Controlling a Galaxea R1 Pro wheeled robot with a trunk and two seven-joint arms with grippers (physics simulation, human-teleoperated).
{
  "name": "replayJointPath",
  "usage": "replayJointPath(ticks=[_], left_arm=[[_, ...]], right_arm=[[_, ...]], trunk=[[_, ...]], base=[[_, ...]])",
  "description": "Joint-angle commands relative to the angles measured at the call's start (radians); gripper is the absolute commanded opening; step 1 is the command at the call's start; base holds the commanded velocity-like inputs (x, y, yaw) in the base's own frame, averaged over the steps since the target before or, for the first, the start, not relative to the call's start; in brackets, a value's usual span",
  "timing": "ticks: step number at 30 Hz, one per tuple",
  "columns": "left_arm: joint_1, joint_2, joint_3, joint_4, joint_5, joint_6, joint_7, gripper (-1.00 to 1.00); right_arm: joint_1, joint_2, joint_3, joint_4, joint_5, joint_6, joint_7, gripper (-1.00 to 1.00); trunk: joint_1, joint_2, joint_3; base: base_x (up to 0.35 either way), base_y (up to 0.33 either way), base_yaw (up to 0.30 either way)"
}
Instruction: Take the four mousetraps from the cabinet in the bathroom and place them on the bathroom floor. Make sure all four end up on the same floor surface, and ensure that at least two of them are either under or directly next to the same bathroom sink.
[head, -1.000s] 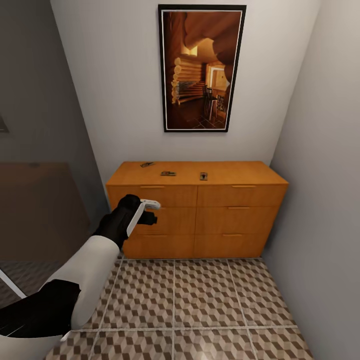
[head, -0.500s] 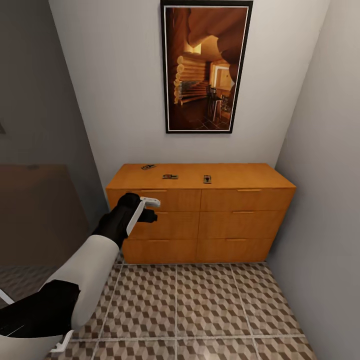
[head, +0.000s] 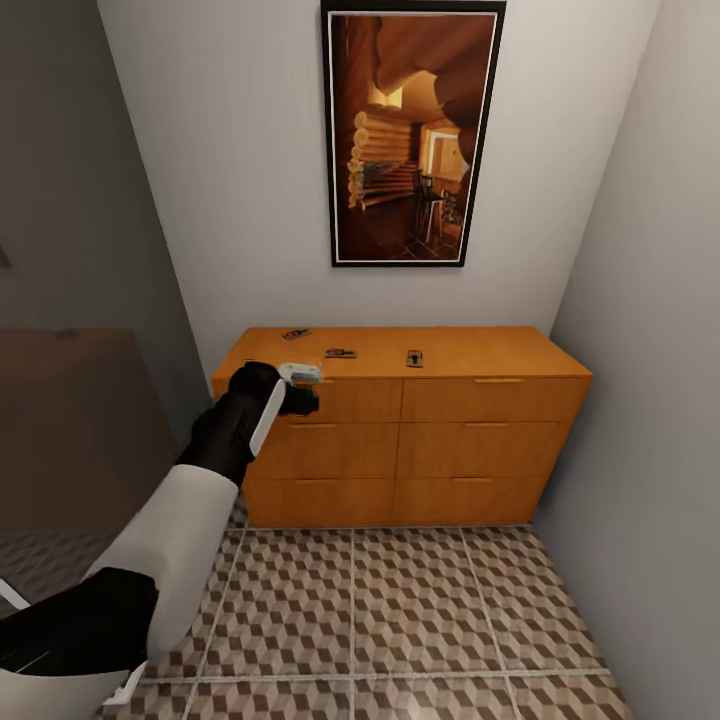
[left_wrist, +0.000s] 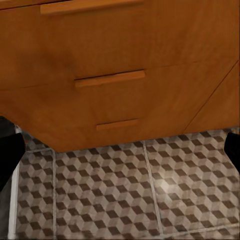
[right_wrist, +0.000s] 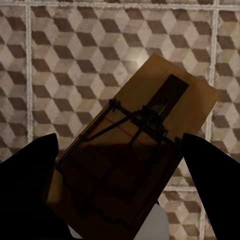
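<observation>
I'm reaching my spread, empty left tool (head: 300, 385) toward three mousetraps (head: 340, 353) on the cabinet (head: 400, 430) surface, my right tool (right_wrist: 120, 190) gripping a fourth; next, lift onto the nearest one.

My left jaws (head: 300, 385) hung raised before the cabinet (head: 400, 430), level with its top left drawer, close to the front edge; whether they were parted I could not tell. Three mousetraps lay on the cabinet's top, well apart: one (head: 295, 334) near the back left, one (head: 340, 353) nearer the middle, one (head: 414, 358) right of it. A dark-framed picture (head: 412, 135) of a log interior hung on the white wall above. The bathroom floor (head: 400, 610) of cube-patterned tiles spread below the drawers.
</observation>
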Motion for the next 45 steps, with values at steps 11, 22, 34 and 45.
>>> replayJointPath(ticks=[11,22,34,45], left_arm=[[-0.234,-0.004,0.014,0.367,0.004,0.005,0.007,1.00],[-0.522,-0.003,0.019,0.610,0.005,0.008,0.007,1.00],[-0.752,-0.003,0.020,0.764,0.006,0.011,0.006,1.00],[-0.809,0.006,0.062,0.896,0.006,0.012,0.000,1.00]], right_arm=[[-0.001,0.001,-0.009,0.001,0.010,-0.007,0.000,-1.00],[-0.001,0.001,-0.009,0.000,0.010,-0.007,0.000,-1.00],[-0.001,0.001,-0.009,-0.001,0.010,-0.008,0.000,-1.00],[-0.001,0.000,-0.009,0.000,0.011,-0.034,0.000,-1.00]], trunk=[[0.000,-0.001,-0.001],[0.000,-0.001,-0.001],[0.000,-0.001,-0.001],[0.000,-0.001,-0.001]], base=[[0.000,0.000,0.000],[0.000,0.000,0.000],[0.000,0.000,0.000],[0.000,0.000,0.000]])
